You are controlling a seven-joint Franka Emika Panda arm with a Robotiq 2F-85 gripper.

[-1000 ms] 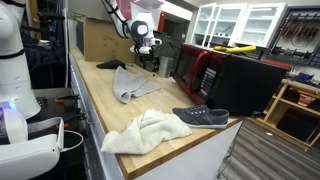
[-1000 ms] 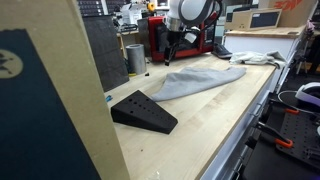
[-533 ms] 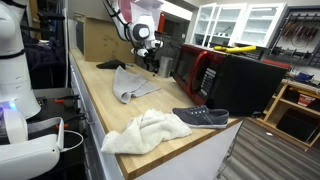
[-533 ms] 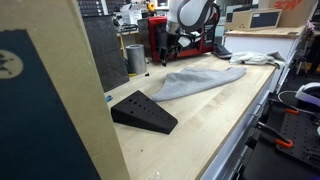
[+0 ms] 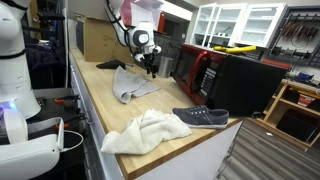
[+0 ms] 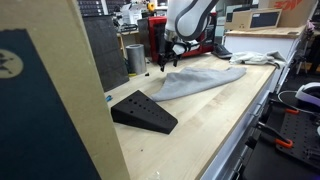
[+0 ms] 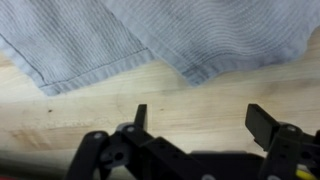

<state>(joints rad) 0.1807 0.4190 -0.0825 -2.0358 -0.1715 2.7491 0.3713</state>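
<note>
— Where is the grey cloth (image 7: 200,40) lying?
— Flat on the worktop (image 7: 60,115); the jaws are hovering spread beside its hem, gripping nothing; approaching, I'm guessing; grasping is calling for lowering onto that edge.

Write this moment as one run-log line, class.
gripper: open, empty | place: over light wooden benchtop, beside edge of grey knitted cloth | cloth: spread on benchtop, not touched
</note>
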